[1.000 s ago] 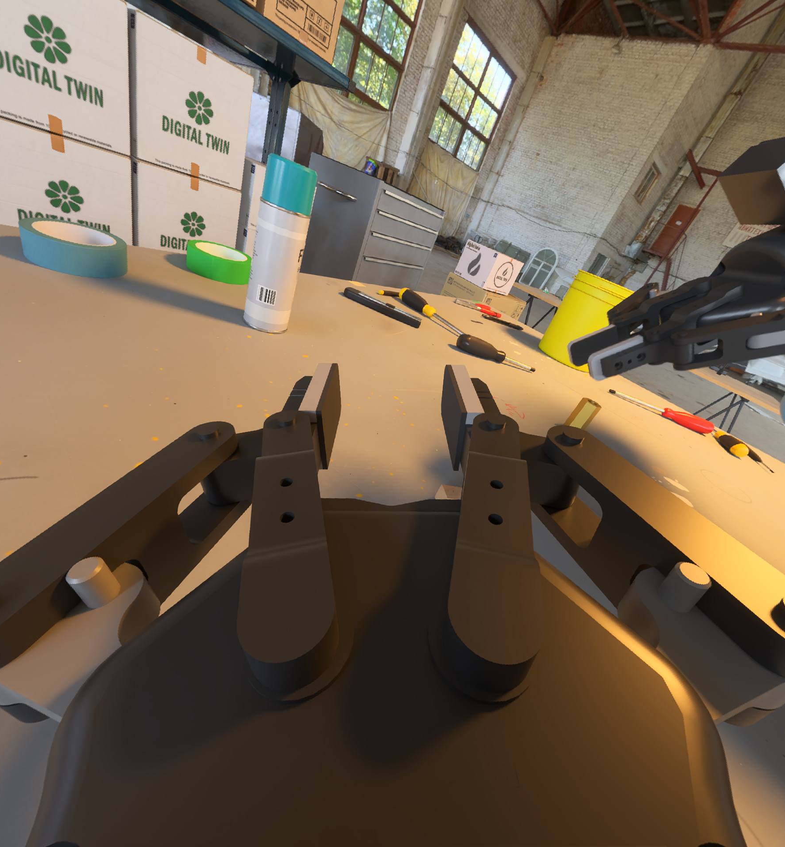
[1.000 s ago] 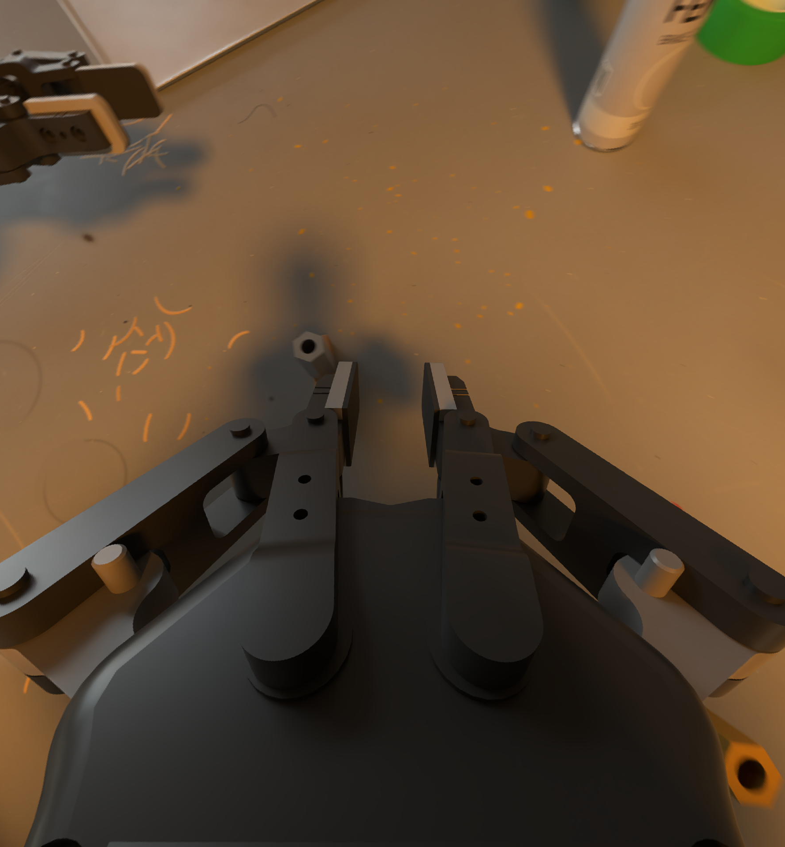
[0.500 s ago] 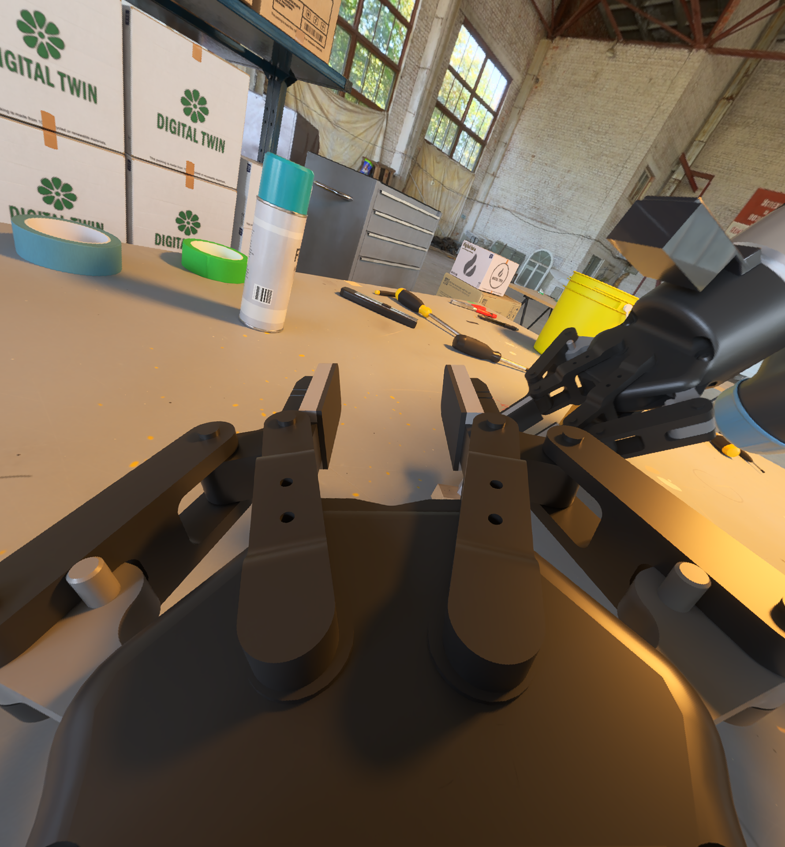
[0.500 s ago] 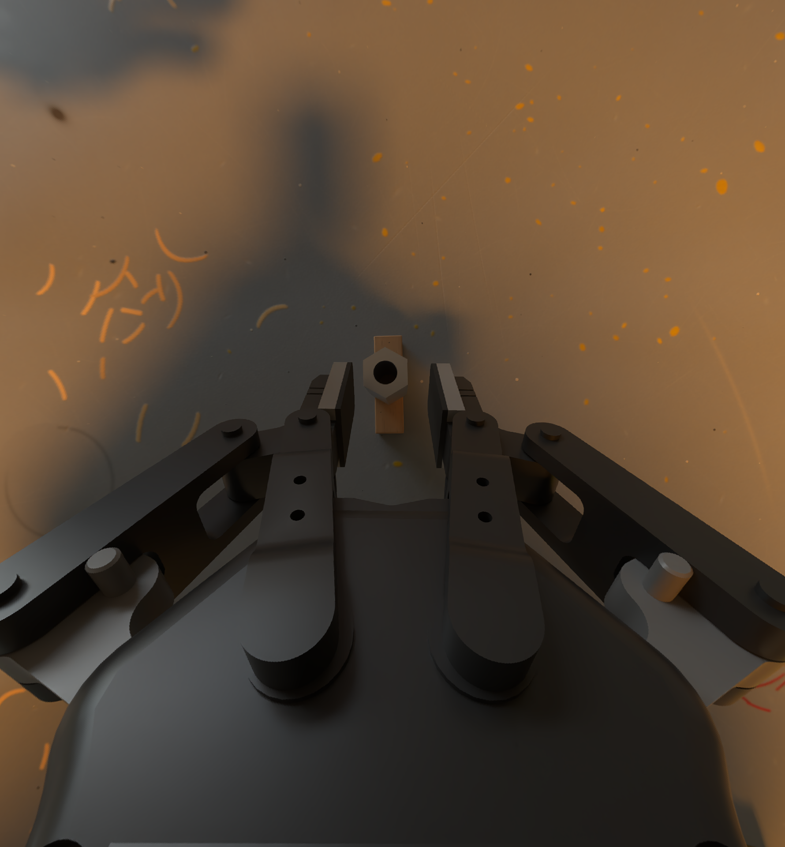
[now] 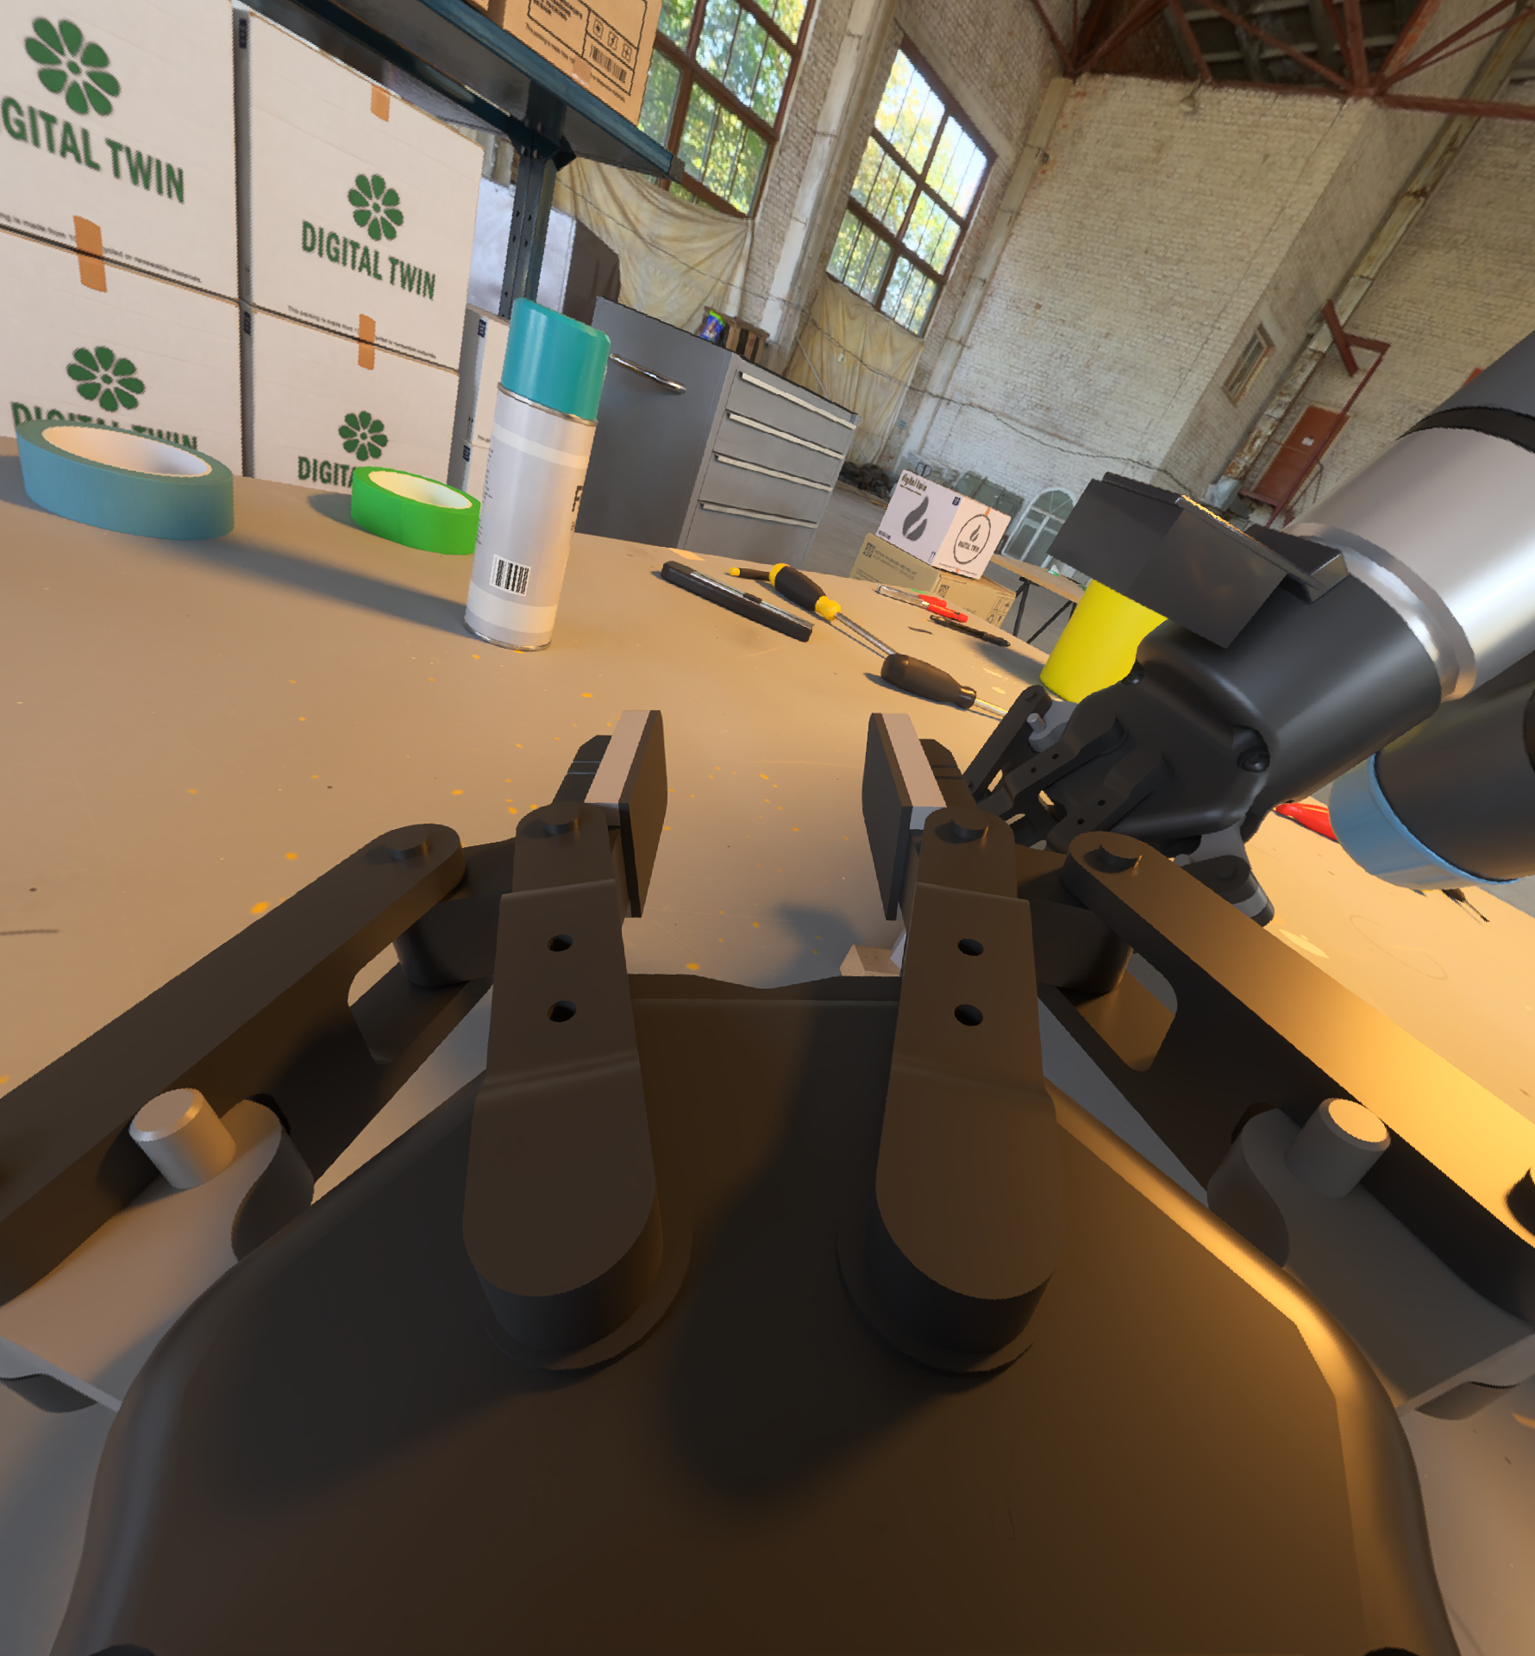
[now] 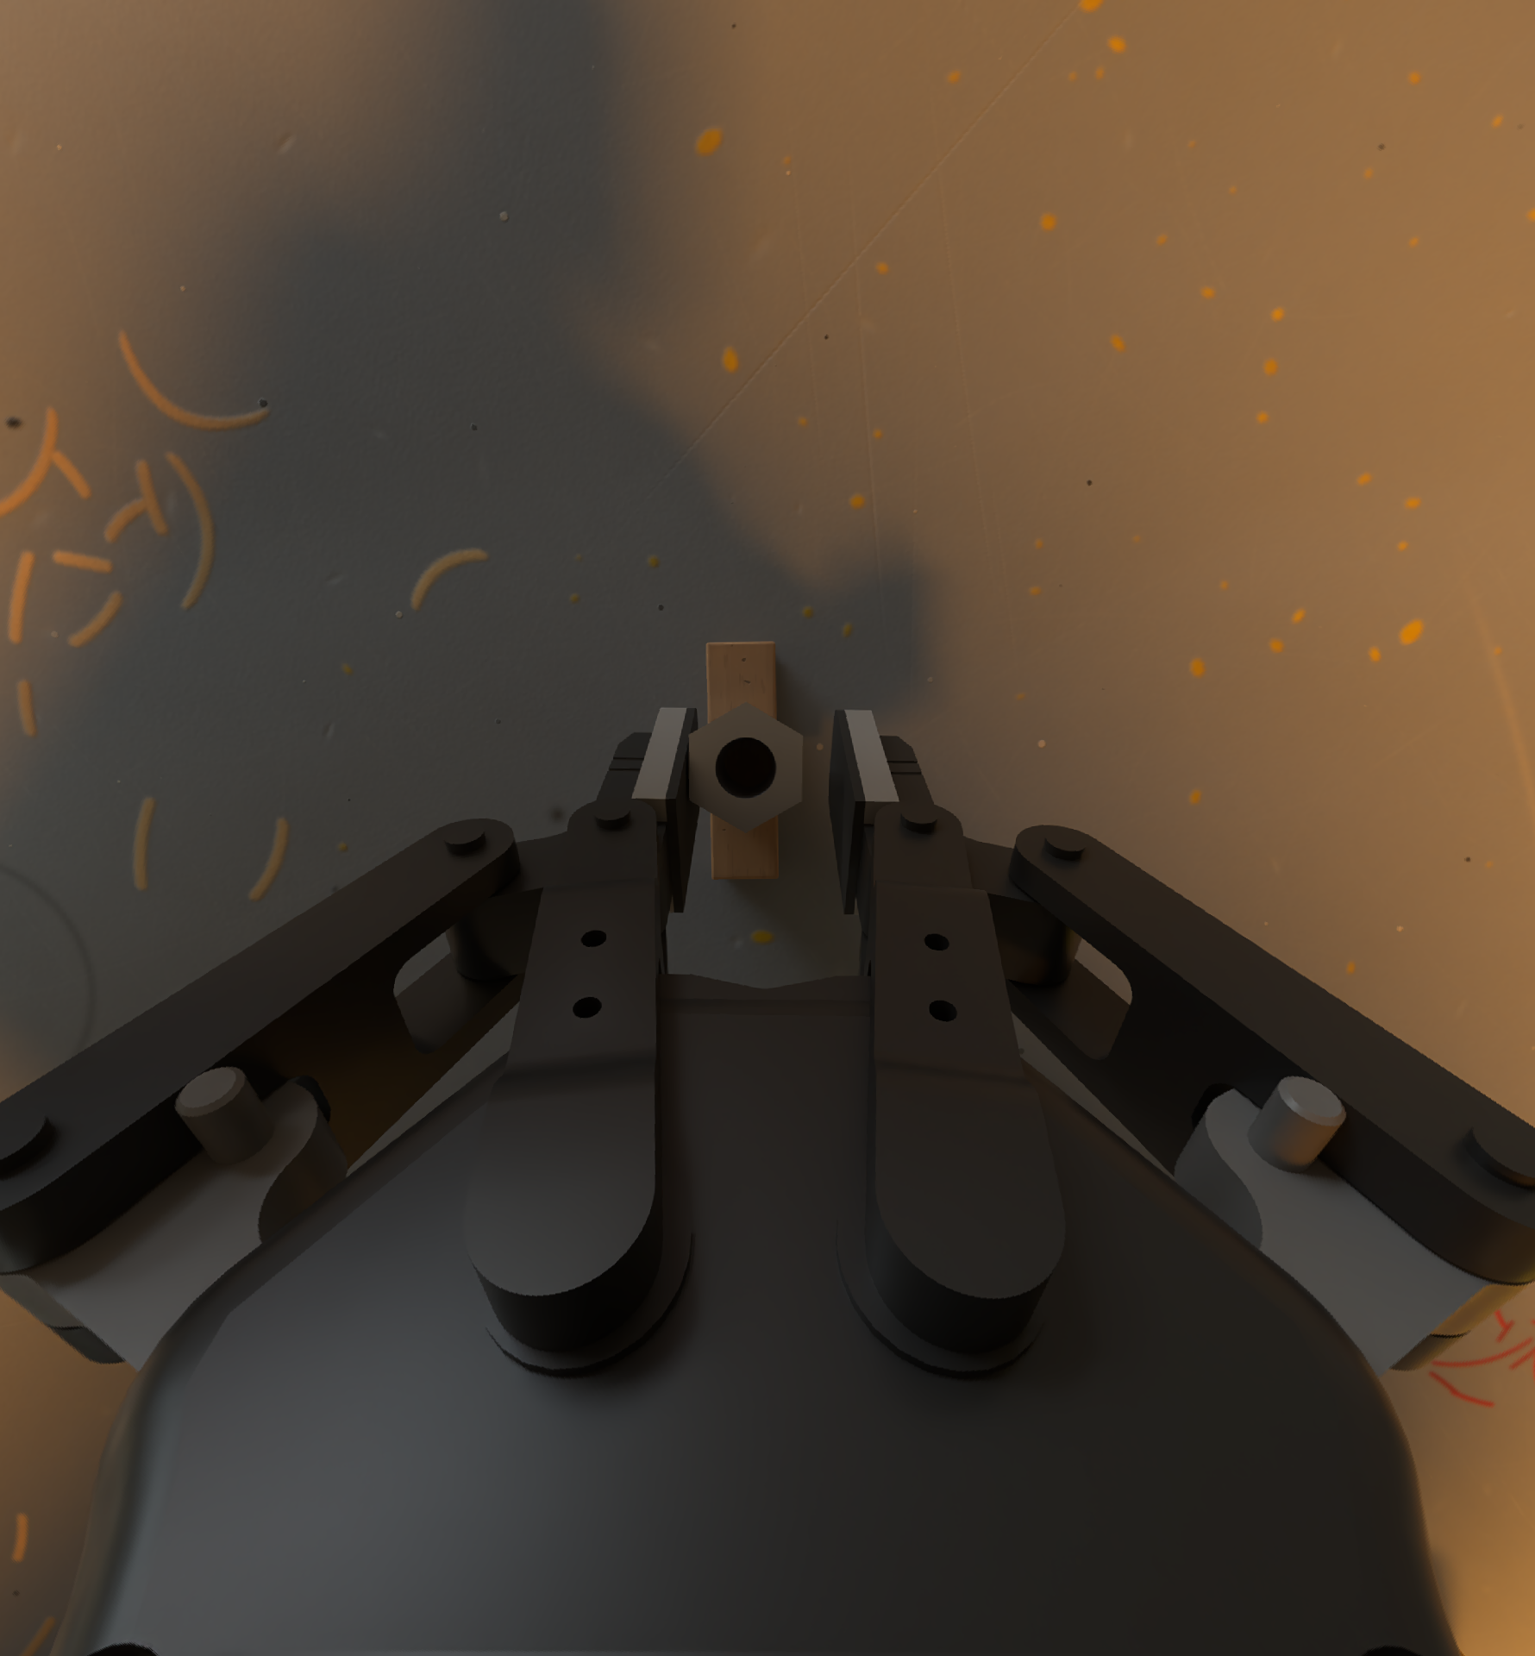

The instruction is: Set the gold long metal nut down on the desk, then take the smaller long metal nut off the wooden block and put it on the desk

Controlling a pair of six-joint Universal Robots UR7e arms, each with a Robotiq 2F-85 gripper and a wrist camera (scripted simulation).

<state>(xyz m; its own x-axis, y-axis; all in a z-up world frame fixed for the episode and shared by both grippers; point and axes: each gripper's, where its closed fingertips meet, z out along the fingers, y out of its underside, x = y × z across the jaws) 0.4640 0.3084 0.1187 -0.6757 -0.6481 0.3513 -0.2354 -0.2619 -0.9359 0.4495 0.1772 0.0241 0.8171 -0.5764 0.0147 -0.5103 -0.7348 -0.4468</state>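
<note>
Right gripper (image 6: 762, 780) has dropped closer, fingers spread around the small nut (image 6: 744, 767) on the wooden block (image 6: 742, 762); left gripper (image 5: 764, 806) unchanged, spread, empty.

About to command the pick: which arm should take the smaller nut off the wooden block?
Right. Its open fingers already straddle the smaller nut standing on the wooden block. The left gripper is open over bare desk.

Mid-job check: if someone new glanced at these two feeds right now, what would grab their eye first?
In the right wrist view, the small grey hex nut standing end-up on the wooden block, framed between the open fingers of the right gripper. In the left wrist view, the left gripper hangs open and empty over the desk, with the teal-capped spray can upright beyond it.
</note>
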